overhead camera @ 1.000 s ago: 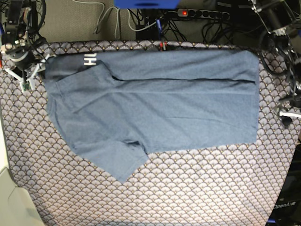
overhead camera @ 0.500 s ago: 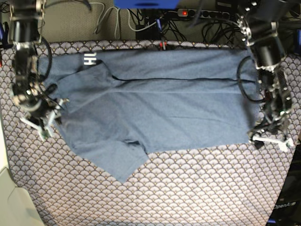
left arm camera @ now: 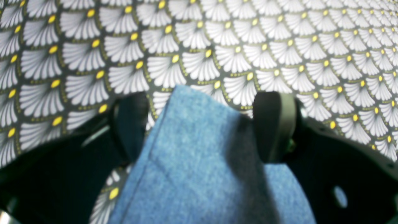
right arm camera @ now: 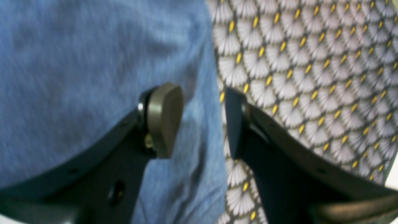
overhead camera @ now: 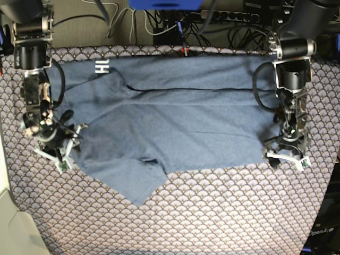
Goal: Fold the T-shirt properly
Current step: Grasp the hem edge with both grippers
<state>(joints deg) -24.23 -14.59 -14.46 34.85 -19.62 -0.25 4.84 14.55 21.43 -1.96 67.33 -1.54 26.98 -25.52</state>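
- Base view: the T-shirt is lying flat on the patterned table cover, its far long edge already folded inward along a dark crease, one sleeve pointing toward the near edge, and white lettering showing at the far corner on the view's left.
- Left gripper is hovering over the near hem corner on the view's right; in the left wrist view its jaws are standing wide apart with the blue corner lying between them, nothing pinched.
- Right gripper is sitting at the shirt's edge on the view's left; in the right wrist view its jaws are likewise spread, one pad over cloth, the other over the cover, straddling the edge without gripping.
- Step in hand, as judged: both arms are lining up to take the near long edge.
- Next move is calling for both grippers to lower, close on the cloth together, then carry that edge toward the far side, keeping it taut.
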